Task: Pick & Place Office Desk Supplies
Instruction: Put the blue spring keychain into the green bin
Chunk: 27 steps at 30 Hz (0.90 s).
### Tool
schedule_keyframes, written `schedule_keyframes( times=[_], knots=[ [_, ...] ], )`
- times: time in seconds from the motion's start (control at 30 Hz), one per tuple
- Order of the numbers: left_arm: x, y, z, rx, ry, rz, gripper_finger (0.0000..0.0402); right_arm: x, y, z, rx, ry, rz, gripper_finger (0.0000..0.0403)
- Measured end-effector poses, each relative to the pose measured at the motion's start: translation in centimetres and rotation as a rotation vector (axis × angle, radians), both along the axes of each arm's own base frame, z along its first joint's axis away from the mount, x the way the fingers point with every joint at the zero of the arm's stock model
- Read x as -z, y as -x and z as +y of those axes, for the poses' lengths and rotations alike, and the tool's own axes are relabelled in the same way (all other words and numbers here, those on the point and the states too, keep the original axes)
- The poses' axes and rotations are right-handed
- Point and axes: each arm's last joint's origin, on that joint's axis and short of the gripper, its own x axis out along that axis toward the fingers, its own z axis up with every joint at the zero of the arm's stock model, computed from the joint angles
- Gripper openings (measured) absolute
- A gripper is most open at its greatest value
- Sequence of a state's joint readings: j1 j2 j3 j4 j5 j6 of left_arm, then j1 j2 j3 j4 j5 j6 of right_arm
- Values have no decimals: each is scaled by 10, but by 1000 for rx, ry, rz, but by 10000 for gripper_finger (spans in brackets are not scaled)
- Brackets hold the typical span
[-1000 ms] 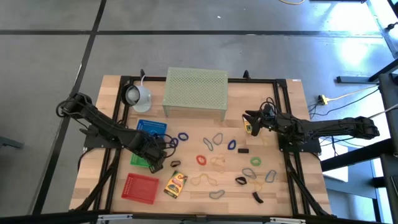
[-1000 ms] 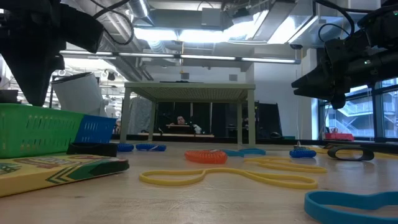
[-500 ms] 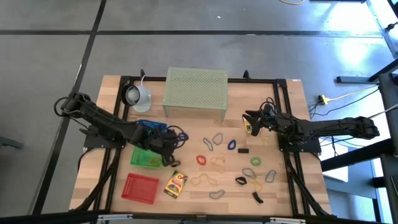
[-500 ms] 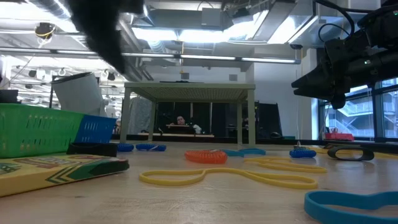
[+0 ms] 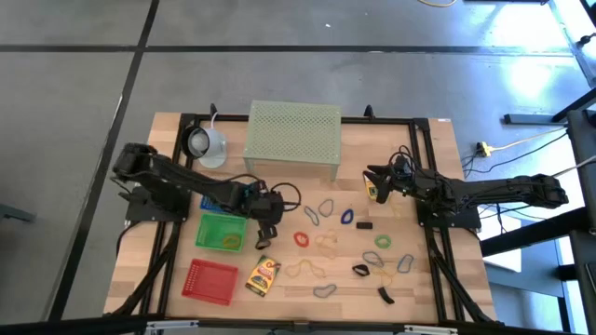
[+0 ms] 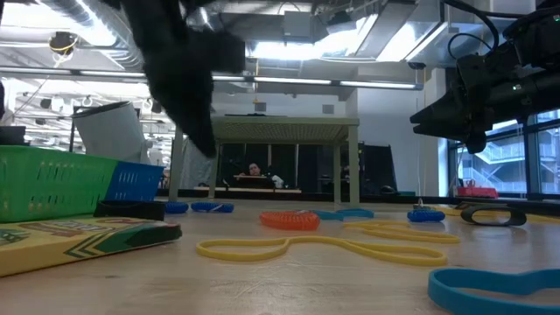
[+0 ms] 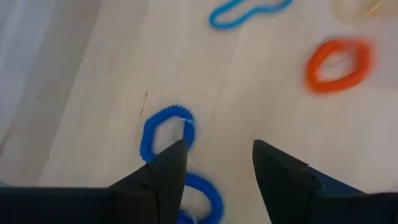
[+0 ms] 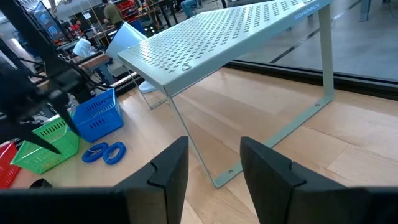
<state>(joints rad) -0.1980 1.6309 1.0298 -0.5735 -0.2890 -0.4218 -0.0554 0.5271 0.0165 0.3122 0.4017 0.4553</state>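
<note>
Pale wood planks form the table (image 5: 419,288), strewn with coloured loops (image 5: 321,244), black clips (image 5: 361,270) and a yellow box (image 5: 264,275). The left gripper (image 7: 214,165) hovers empty, fingers apart, over blue loops (image 7: 166,131). The right gripper (image 8: 214,155), gapped and empty, faces the green mesh stand (image 8: 236,37). Behind lies a workshop under bright ceiling lights.

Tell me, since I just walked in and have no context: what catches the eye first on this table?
A scatter of coloured elastic loops lies over the table's middle and right, with green, blue and red baskets on the left. At the back stands a pale green mesh stand. The left hand, fingers apart, hovers above two blue coil loops; the right hand hangs beside the stand.
</note>
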Motion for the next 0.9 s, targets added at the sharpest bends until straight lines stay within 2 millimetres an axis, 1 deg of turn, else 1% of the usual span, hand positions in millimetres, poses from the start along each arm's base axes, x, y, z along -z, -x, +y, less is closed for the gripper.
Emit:
schedule_keyframes(
  times=[0.23, 0.3, 0.37, 0.53, 0.67, 0.9],
  knots=[
    [38, -11, 15, 11, -27, 146, 167, 0, 0, 0, 0, 0, 0, 146],
    [47, -12, 20, 24, -21, 183, 163, 0, 0, 0, 0, 0, 0, 146],
    [51, -14, 24, 29, -17, 199, 160, 0, 0, 0, 0, 0, 0, 146],
    [54, -16, 34, 14, 45, 212, 148, 0, 0, 0, 1, 0, 0, 146],
    [55, -17, 39, 11, 96, 213, 132, 0, 0, 0, 1, 0, 0, 146],
    [57, -18, 39, 15, 108, 199, 79, 0, 0, 0, 1, 0, 0, 146]
  ],
)
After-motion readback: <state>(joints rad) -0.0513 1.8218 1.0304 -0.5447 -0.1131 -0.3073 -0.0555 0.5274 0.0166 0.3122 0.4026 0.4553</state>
